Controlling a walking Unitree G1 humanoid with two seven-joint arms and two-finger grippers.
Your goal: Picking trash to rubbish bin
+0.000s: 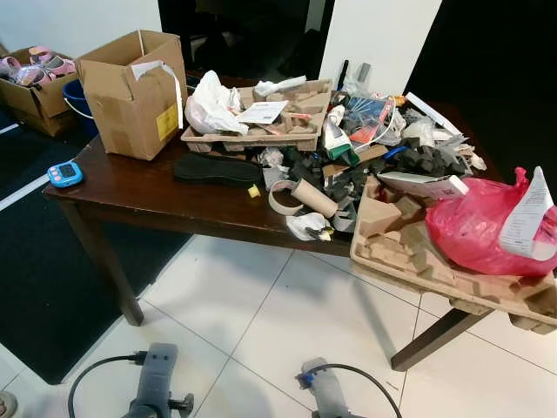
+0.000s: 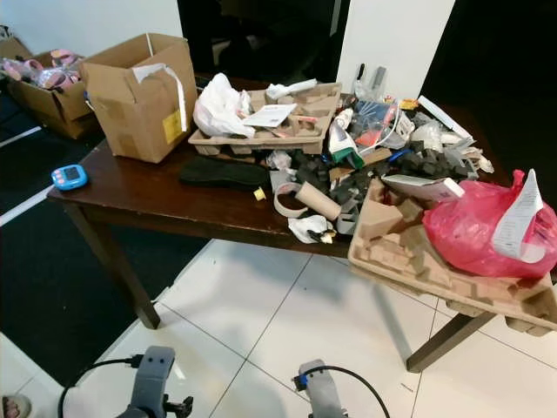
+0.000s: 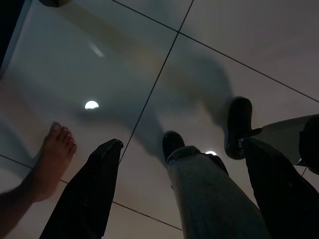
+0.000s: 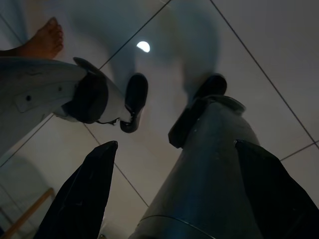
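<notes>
- Cluttered table (image 1: 157, 196) fronts bare white tile floor (image 1: 261, 322); pulp tray (image 1: 409, 261) overhangs its edge.
- Left gripper (image 3: 179, 199) and right gripper (image 4: 172, 199) hang low, fingers spread, empty.

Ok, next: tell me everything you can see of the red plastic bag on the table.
The red plastic bag is thin, glossy and translucent, bulging full, with its top bunched into a knot. It lies on its side in a moulded brown pulp tray at the table's right end, which overhangs the edge. A long white paper receipt is draped over it.
</notes>
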